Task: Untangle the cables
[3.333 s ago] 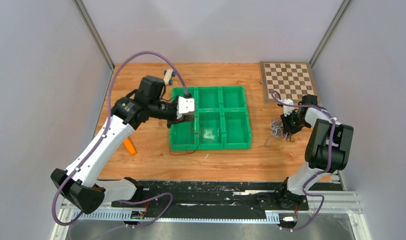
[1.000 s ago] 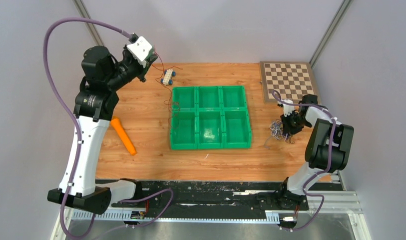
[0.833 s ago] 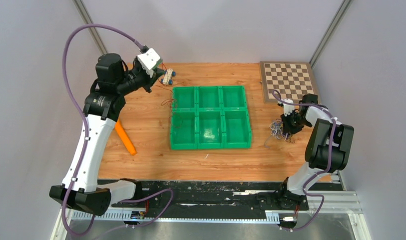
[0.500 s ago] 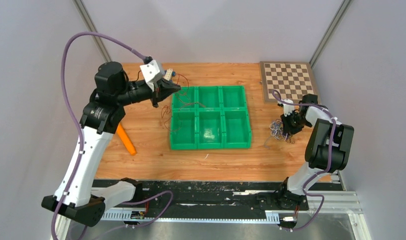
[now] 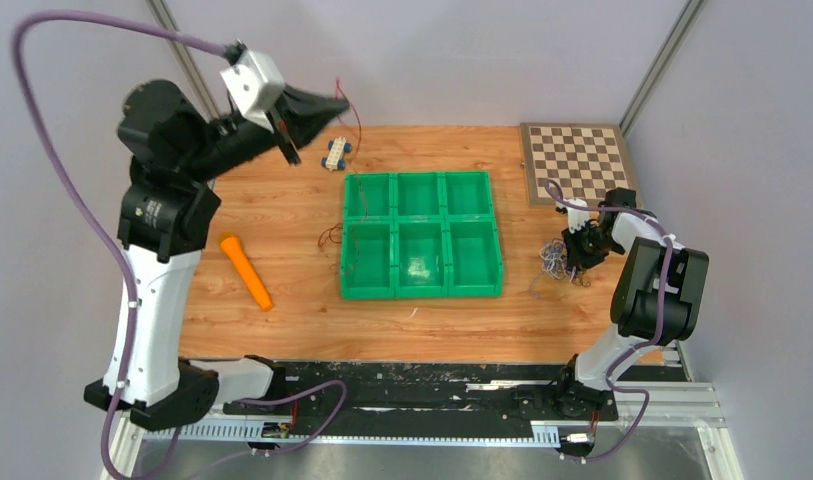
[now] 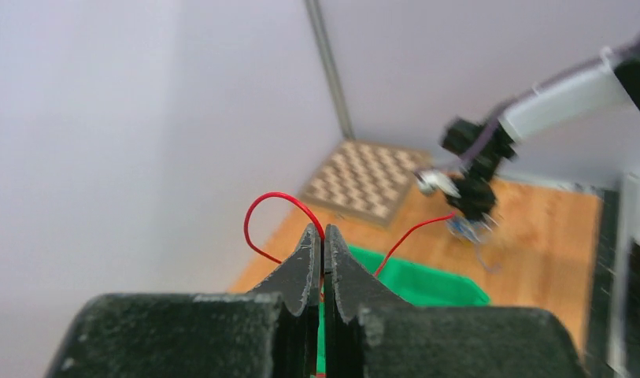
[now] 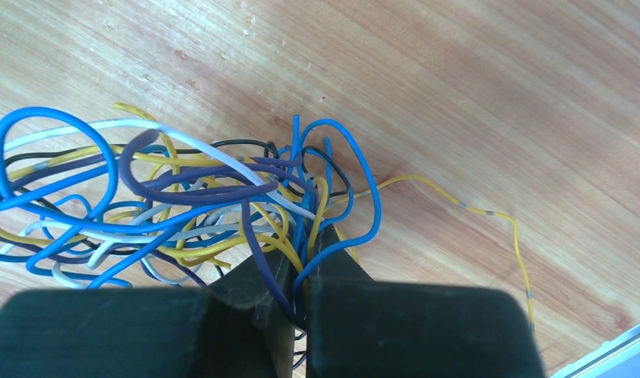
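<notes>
Left claw [image 6: 323, 236] was pinched shut on the red wire [image 6: 281, 194], raised high above the green tray's [image 5: 422, 293] far-left corner. Right claw [image 7: 301, 276] gripped the cable tangle [image 7: 183, 213] right of the tray. Risk: the thin wire slips free, or its hanging end snags the tray wall.

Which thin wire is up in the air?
The red wire, pinched high in the left end effector; the blue, yellow and white wires lie bunched on the table.
</notes>
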Controlling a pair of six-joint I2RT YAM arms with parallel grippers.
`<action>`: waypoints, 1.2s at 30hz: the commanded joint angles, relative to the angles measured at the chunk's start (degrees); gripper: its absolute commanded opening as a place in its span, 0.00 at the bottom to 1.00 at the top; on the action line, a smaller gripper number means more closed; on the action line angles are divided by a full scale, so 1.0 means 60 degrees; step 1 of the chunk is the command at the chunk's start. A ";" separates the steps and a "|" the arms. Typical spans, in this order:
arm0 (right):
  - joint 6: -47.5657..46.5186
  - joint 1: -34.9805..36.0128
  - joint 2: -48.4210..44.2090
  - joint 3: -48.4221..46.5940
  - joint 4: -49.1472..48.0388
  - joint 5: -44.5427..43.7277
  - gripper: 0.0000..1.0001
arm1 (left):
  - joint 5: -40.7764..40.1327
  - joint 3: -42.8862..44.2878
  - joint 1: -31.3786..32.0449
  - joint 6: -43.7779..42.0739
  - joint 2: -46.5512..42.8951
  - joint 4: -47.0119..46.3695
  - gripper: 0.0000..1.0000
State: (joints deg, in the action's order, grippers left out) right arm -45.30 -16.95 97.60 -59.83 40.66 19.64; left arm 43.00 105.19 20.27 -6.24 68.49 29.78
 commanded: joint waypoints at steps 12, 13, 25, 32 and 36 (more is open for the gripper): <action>-0.0111 -0.0030 -0.0079 -0.0345 0.0085 0.0111 0.02 | -0.3798 0.5063 0.0010 -0.1235 0.1827 -0.3505 0.00; -0.0111 -0.0029 -0.0025 -0.0374 0.0090 0.0111 0.02 | -0.3717 0.5148 0.0015 -0.1159 0.1886 -0.3764 0.00; 0.0004 0.0012 0.0227 -0.0588 0.0111 0.0184 0.02 | -0.3435 0.6636 0.0547 -0.0337 0.3273 -0.6620 0.00; 0.0009 0.0012 0.0249 -0.0615 0.0107 0.0169 0.02 | -0.3632 0.6891 0.1201 -0.1584 0.3571 -0.7572 0.00; 0.0035 0.0013 0.0320 -0.0660 0.0107 0.0189 0.02 | -0.4155 0.6714 0.1226 -0.2344 0.3758 -0.7835 0.00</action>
State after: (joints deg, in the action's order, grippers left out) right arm -45.28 -16.95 99.20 -61.58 41.34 19.62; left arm 21.50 145.14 27.31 -14.33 90.76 -12.12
